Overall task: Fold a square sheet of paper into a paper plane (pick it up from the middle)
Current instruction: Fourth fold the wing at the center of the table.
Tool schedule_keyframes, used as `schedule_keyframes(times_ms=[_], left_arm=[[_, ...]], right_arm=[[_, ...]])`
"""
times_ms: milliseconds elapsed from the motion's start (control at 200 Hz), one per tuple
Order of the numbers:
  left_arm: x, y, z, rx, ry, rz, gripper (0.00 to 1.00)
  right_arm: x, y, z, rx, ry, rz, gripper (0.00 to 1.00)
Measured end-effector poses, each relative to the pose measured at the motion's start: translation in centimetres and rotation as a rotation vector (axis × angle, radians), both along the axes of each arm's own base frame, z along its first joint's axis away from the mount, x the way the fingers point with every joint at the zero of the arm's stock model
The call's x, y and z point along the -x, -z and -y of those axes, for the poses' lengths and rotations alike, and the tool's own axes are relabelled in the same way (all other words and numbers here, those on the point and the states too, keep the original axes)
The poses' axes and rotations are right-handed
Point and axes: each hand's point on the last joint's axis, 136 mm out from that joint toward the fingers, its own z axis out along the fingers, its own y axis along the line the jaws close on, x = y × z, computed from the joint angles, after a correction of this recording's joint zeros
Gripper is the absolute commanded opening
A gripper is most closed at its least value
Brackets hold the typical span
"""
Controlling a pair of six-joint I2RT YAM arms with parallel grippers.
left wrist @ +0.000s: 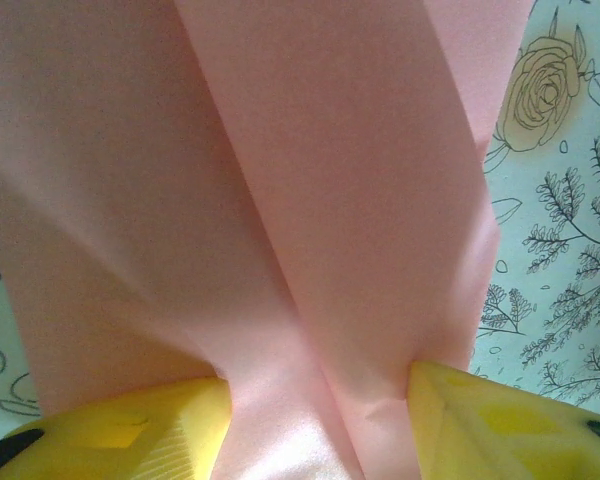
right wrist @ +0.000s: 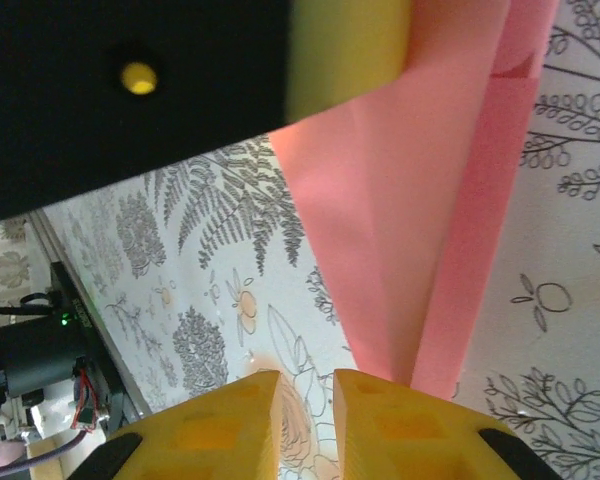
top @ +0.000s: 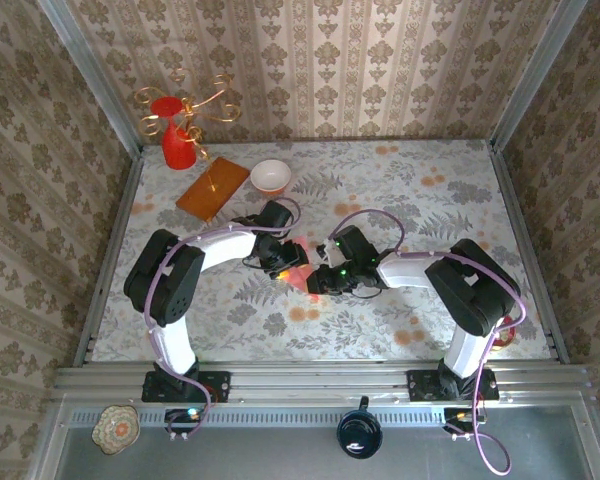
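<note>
1. The table (top: 430, 200) has a pale cloth with grey leaves and orange flowers.
2. A red vase (top: 177, 145) stands upright in the table's upper left corner.
3. An orange-brown wooden board (top: 213, 188) lies flat, just below and right of the vase.
4. A white bowl (top: 270, 177) sits open side up, just beside the board's right edge.

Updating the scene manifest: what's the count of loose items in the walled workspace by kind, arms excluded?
Pink paper, partly folded: 1
White bowl: 1
Wooden board: 1
Red vase: 1
Round red item: 1
Total: 5
</note>
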Motion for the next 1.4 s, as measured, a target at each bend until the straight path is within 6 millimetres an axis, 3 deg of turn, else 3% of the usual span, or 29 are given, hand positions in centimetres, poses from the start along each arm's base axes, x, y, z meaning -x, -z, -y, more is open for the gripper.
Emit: schedule_keyframes(times_ms=[1145,1400], left_arm=[[0.1,0.1,-0.1,-0.007,0.0,-0.007,0.52],[-0.2,-0.7,-0.1,-0.009,0.018,0.013,0.51]], right_arm=[[0.0,1.7,0.3,0.057,0.005,-0.048,0.21],[0.1,1.9,0.6,0.091,-0.006,-0.048,0.21]])
